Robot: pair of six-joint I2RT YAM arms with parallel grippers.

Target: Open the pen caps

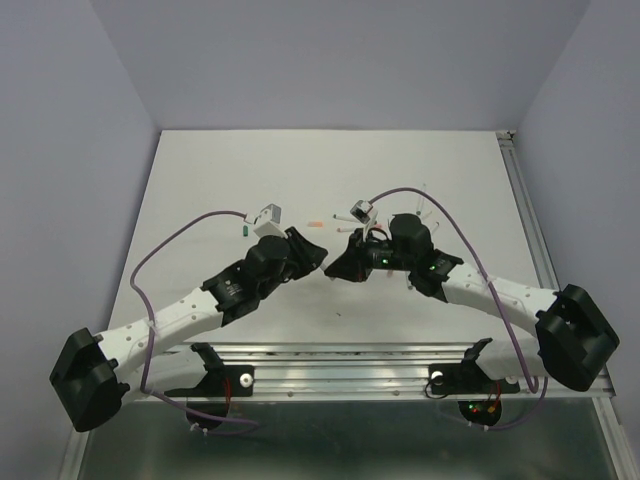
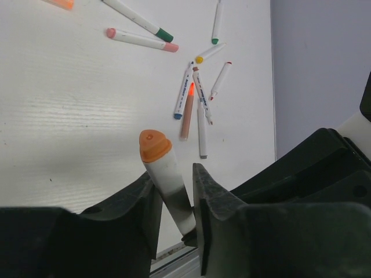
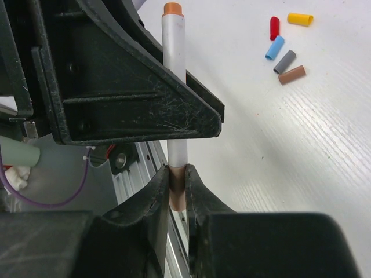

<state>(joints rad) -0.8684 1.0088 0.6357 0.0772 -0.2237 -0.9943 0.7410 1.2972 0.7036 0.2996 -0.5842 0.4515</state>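
My right gripper holds one white pen above the table. My left gripper is closing on its barrel; the orange end plug sticks out past the fingers. My right gripper is shut on the pen's orange-brown cap, which still sits against the barrel. In the top view the left gripper and the right gripper meet at the table's middle. Loose caps lie on the table: yellow, red, blue, grey, brown.
Several pens lie on the white table, among them a pink one, a green one and a cluster. An orange piece and a green piece lie near the grippers. A metal rail runs along the near edge.
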